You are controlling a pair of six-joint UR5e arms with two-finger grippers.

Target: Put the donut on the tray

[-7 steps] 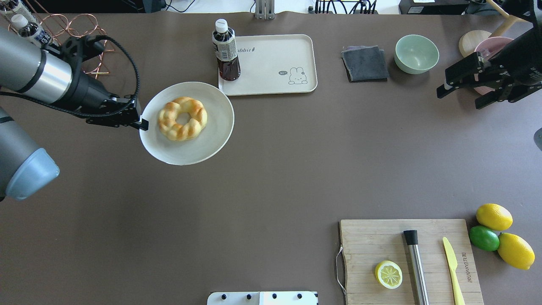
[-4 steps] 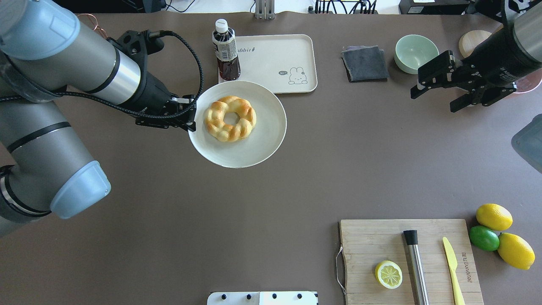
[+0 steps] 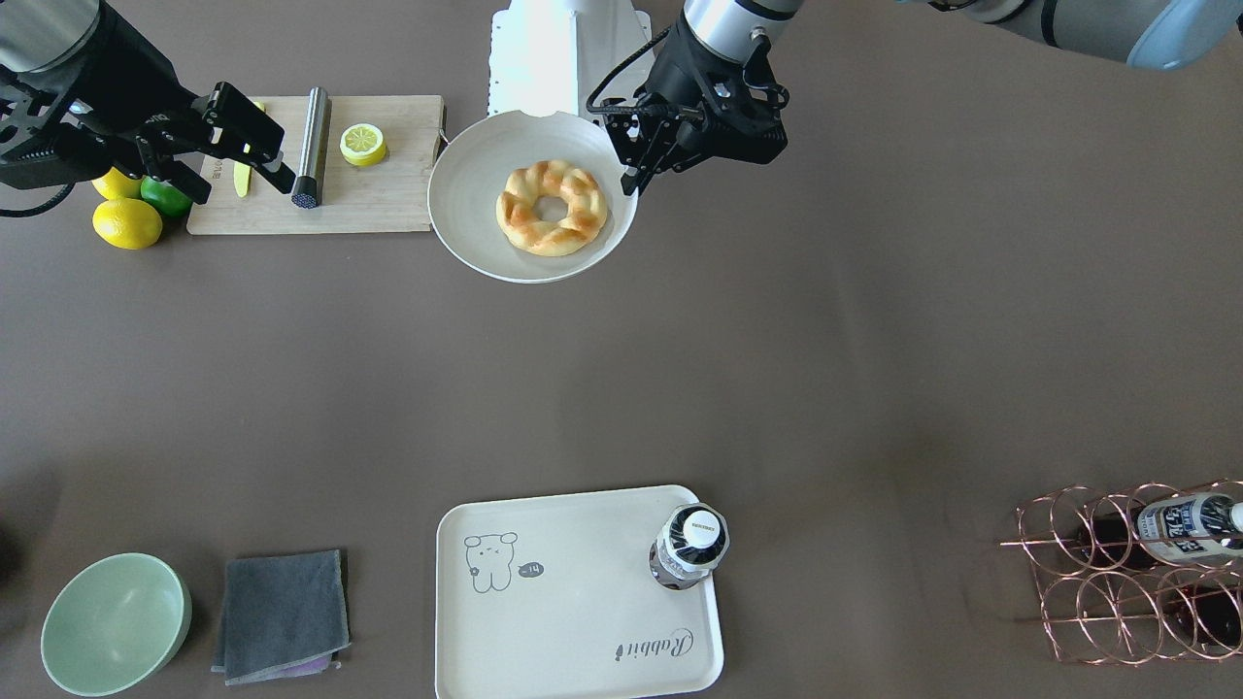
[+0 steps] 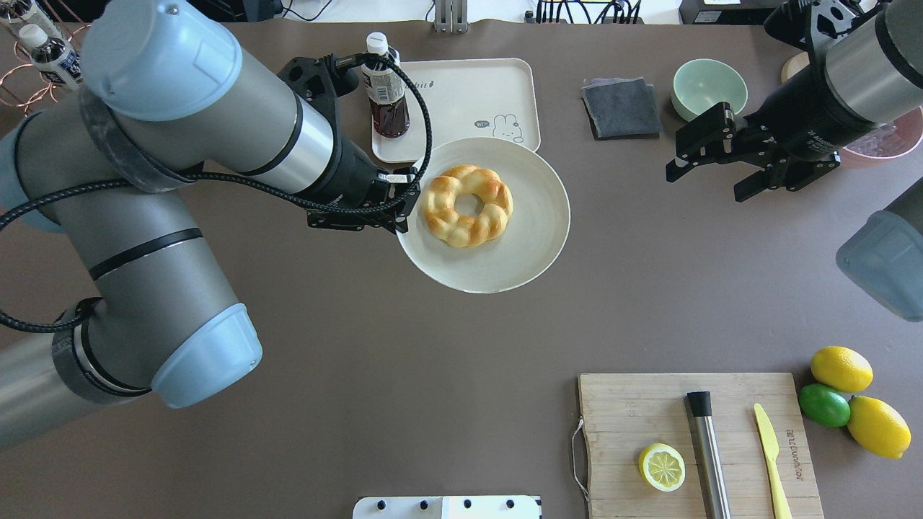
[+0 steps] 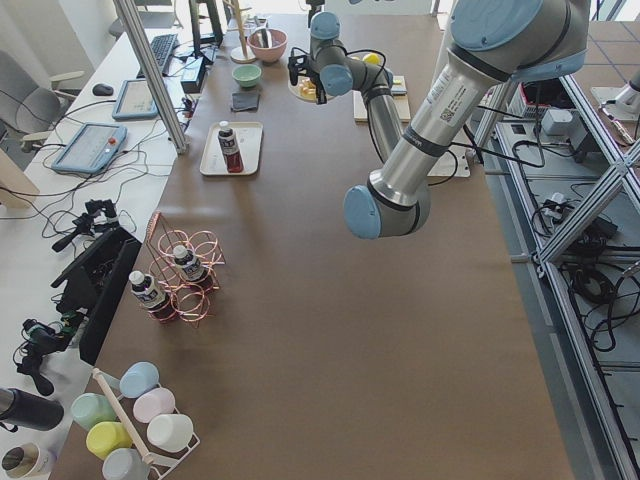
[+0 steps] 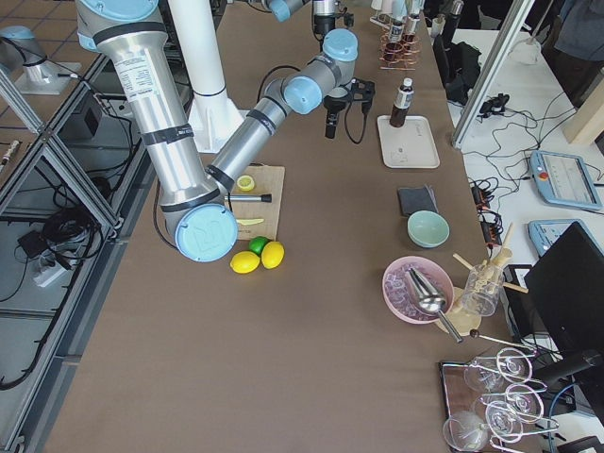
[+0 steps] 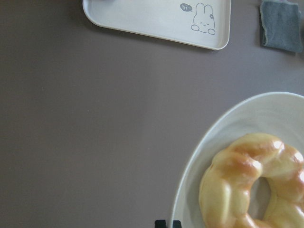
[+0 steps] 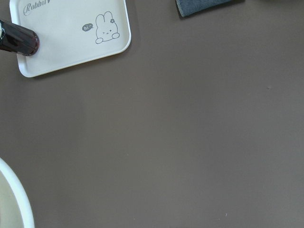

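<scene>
The donut (image 4: 467, 205), a braided golden ring, lies on a round white plate (image 4: 533, 245). My left gripper (image 4: 405, 209) is shut on the plate's left rim and holds it level above the table, near the tray's front corner. The left wrist view shows the donut (image 7: 251, 190) on the plate (image 7: 199, 161). The cream tray (image 4: 469, 94) lies at the far side with a dark bottle (image 4: 386, 86) standing on its left end; it also shows in the front view (image 3: 573, 621). My right gripper (image 4: 707, 184) hangs open and empty to the right of the plate.
A grey cloth (image 4: 621, 108) and a green bowl (image 4: 709, 90) lie right of the tray. A cutting board (image 4: 634, 418) near the front holds a lemon half (image 4: 661, 466), a metal rod and a yellow knife. Lemons and a lime (image 4: 840, 393) lie beside it. A copper rack (image 3: 1117, 573) stands far left.
My left arm has carried the plate with the donut to the right, in front of the tray. My right gripper has moved left, still open.
</scene>
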